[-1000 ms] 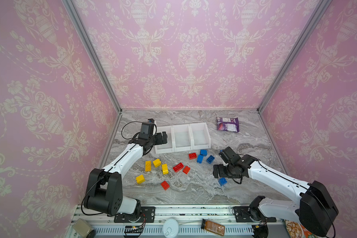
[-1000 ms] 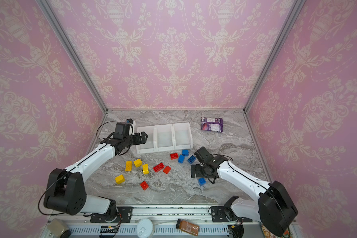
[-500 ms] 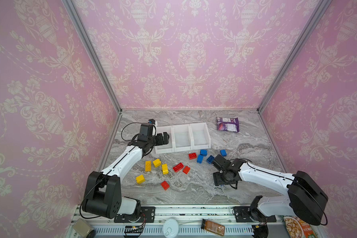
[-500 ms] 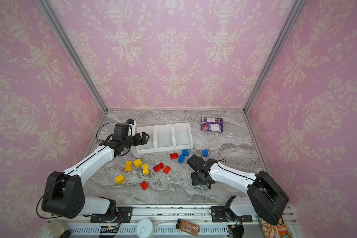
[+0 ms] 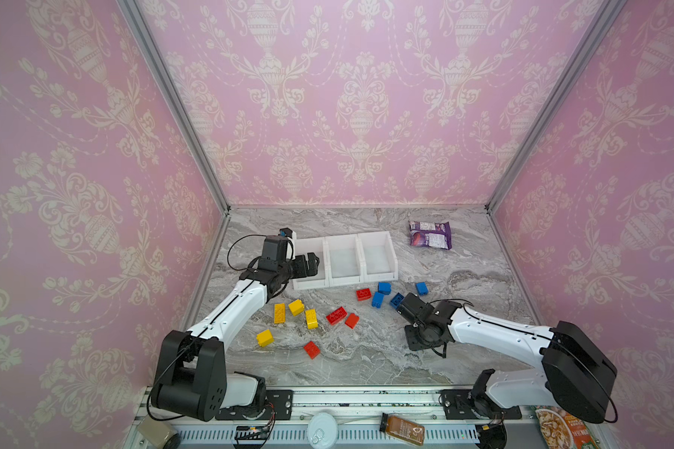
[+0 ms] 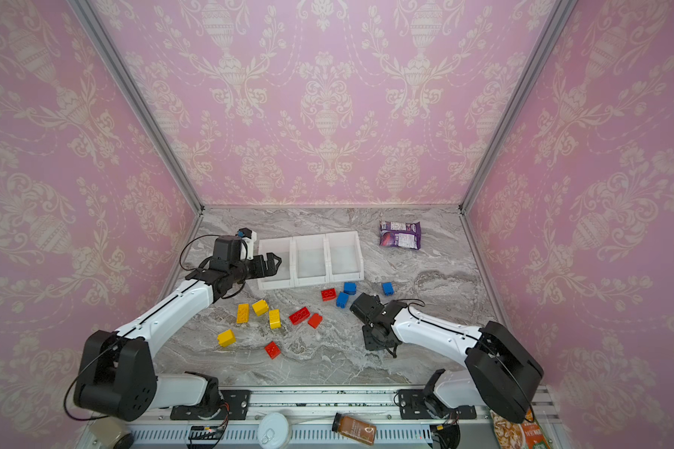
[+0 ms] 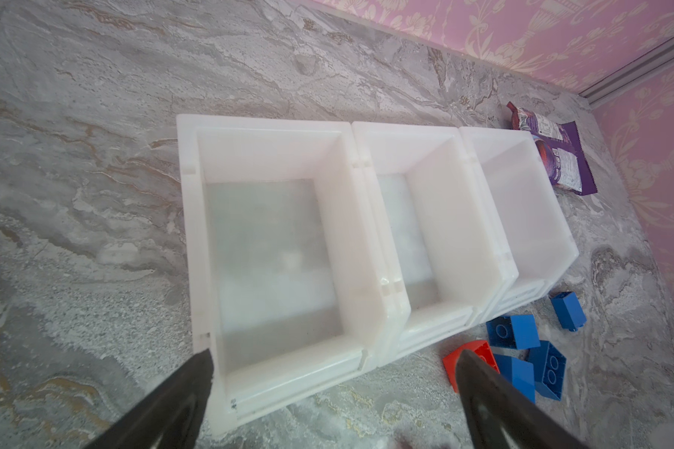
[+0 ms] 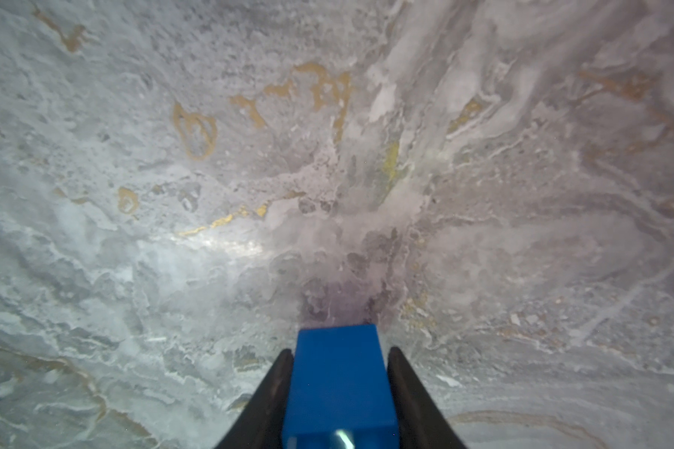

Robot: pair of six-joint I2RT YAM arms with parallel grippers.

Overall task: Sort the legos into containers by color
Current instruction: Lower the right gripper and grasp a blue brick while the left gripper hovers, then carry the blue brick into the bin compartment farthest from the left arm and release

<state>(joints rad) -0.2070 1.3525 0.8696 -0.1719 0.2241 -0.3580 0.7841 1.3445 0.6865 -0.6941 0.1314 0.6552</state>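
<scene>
On the surface (image 5: 366, 365), three bins (image 7: 265, 128) sat empty; right end effector (image 8: 339, 350) pinched a blue brick (image 8: 339, 385), left end effector (image 7: 334, 353) gaped.

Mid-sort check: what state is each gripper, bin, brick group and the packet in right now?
left gripper: open, holding nothing
right gripper: shut on blue brick
blue brick: held in the right gripper
containers: upright, all three empty
loose legos: four yellow, four red, four blue, unsorted on the table
snack packet: lying flat on the table
</scene>
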